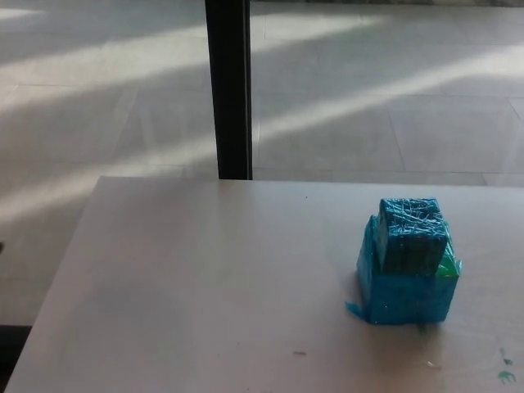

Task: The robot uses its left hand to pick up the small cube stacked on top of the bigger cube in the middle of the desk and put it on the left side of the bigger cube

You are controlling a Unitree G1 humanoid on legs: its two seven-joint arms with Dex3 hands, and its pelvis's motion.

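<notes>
A small blue-wrapped cube (413, 232) rests on top of a bigger blue cube (405, 291), whose back right corner shows a bit of green. The stack stands on the pale desk (205, 286), toward its right side. Neither of my hands shows in the head view.
A black vertical post (228, 88) rises behind the desk's far edge. Beyond it lies a sunlit tiled floor (106, 98). The desk's left edge runs diagonally down to the lower left. Small green marks (505, 372) sit at the desk's lower right.
</notes>
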